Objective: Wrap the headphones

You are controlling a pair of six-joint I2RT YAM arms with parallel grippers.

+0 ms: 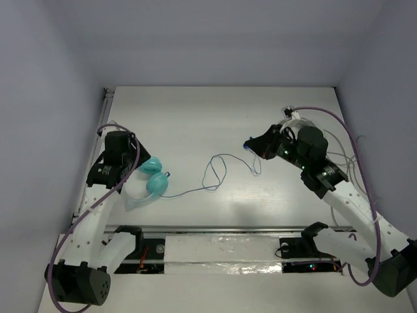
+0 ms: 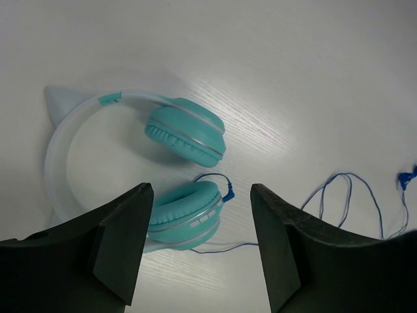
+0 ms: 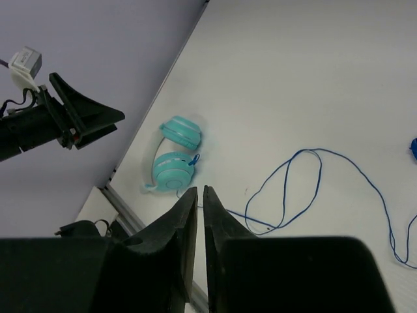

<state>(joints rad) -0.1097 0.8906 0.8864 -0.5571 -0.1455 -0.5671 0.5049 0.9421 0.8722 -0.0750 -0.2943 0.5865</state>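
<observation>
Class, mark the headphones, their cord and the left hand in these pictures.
headphones [image 2: 186, 134]: left wrist view, upper teal ear cup.
cord [image 2: 227, 190]: left wrist view, blue plug end by the lower ear cup.
left hand [image 2: 200, 190]: left wrist view, open gap midway between its fingertips.

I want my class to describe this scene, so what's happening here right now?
The left claw hangs open over the small headphones with teal oval ear cups, which lie on the white table. Their thin blue cord trails loose toward the right claw, which is shut. No wrapping is done yet.
</observation>
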